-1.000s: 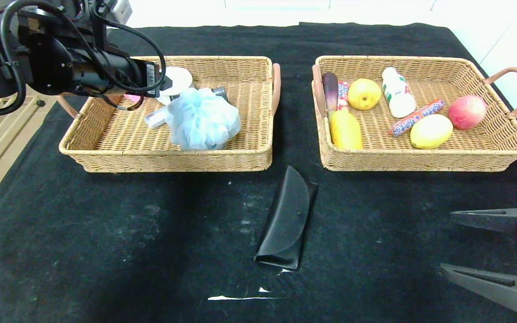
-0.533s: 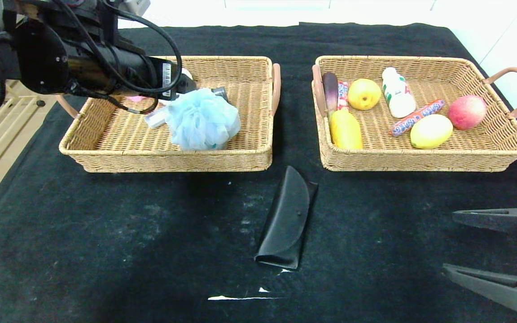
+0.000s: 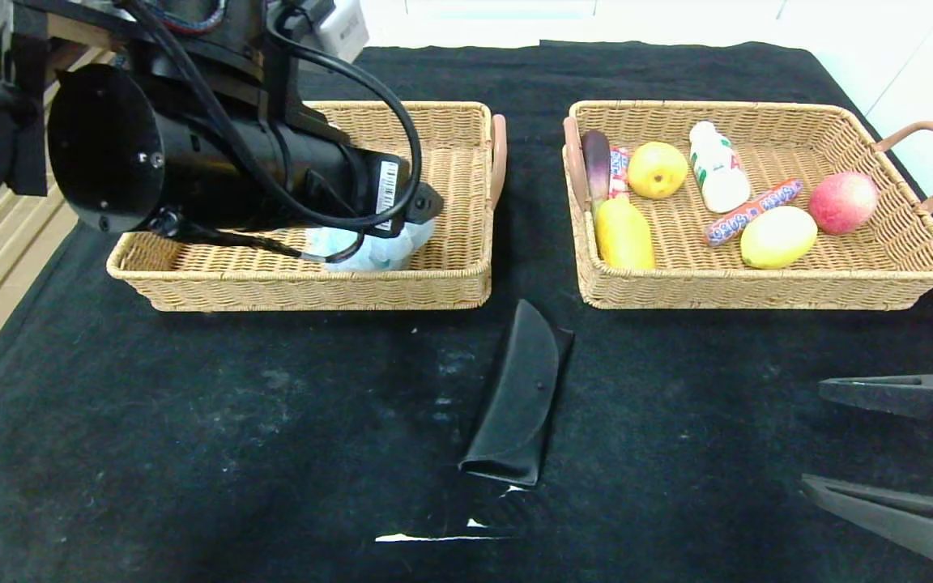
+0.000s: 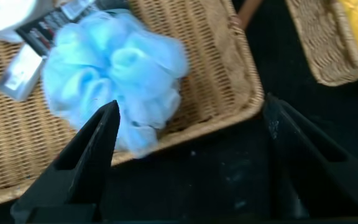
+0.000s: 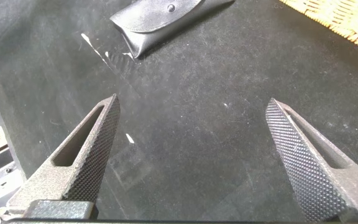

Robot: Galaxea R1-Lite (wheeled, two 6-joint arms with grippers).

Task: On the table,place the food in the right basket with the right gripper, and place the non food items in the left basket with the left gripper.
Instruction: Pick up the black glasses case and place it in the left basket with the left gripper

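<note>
Black case (image 3: 517,401), blue loofah (image 4: 114,78)

A table draped in black cloth (image 3: 191,421), scuffed with pale marks, carries two rectangular woven wicker baskets with pinkish-brown handles side by side at its far half: the left basket (image 3: 304,283) and the right basket (image 3: 758,283). Nearer, between them, a black leather glasses case (image 3: 515,397) lies flat on the cloth, with small white scraps (image 3: 434,537) just beyond its near end.
</note>
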